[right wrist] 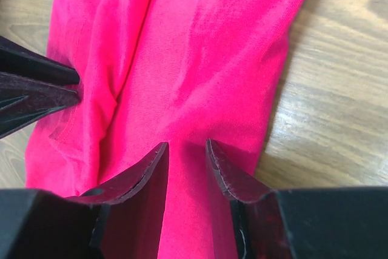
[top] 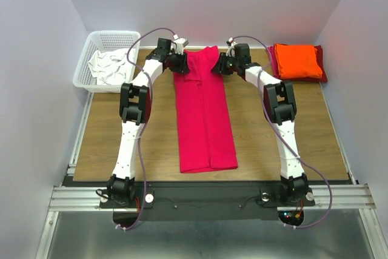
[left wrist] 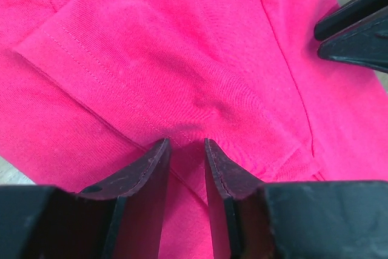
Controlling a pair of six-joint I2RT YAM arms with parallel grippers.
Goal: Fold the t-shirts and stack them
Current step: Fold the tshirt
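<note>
Pink-red t-shirt (top: 203,119): lay folded in a long strip along the tabletop (top: 121,144).
Left fingers (left wrist: 151,171): narrowly parted over cloth at its far left edge.
Right fingers (right wrist: 145,177): equally narrow, parted over its far right edge.
Far right corner: orange t-shirt (top: 296,60) atop darker red t-shirt (top: 322,74).

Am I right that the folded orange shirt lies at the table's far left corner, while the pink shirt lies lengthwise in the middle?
Not quite: the top external view shows the orange shirt at the far right corner. The pink shirt does lie lengthwise in the middle.
</note>
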